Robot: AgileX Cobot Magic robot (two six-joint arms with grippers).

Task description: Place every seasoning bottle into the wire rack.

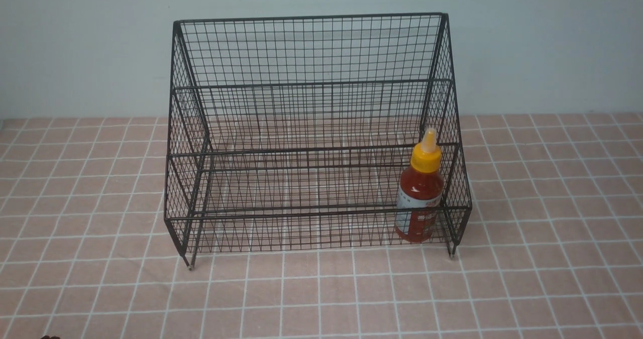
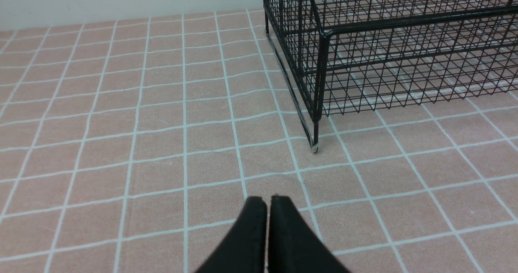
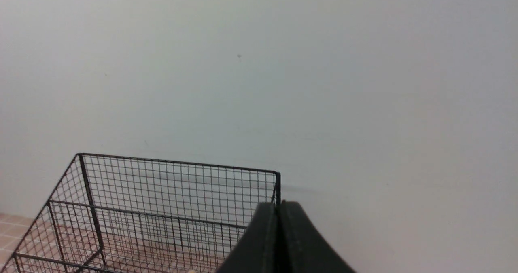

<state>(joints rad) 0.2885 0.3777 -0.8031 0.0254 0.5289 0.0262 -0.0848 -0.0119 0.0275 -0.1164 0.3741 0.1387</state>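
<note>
The black wire rack (image 1: 311, 85) stands at the table's middle back, against the wall. One seasoning bottle (image 1: 421, 191), red sauce with a yellow nozzle cap, stands upright in the rack's lower tier at its right end. No other bottle shows. My left gripper (image 2: 268, 202) is shut and empty, low over the cloth, short of the rack's front-left leg (image 2: 315, 145). My right gripper (image 3: 278, 205) is shut and empty, raised and pointing at the wall past the rack's top corner (image 3: 277, 175). Neither gripper shows in the front view.
A pink checked cloth (image 1: 321, 299) covers the table. A pale wall (image 1: 542, 42) rises right behind the rack. A small dark shape (image 1: 49, 337) shows at the front view's bottom left edge.
</note>
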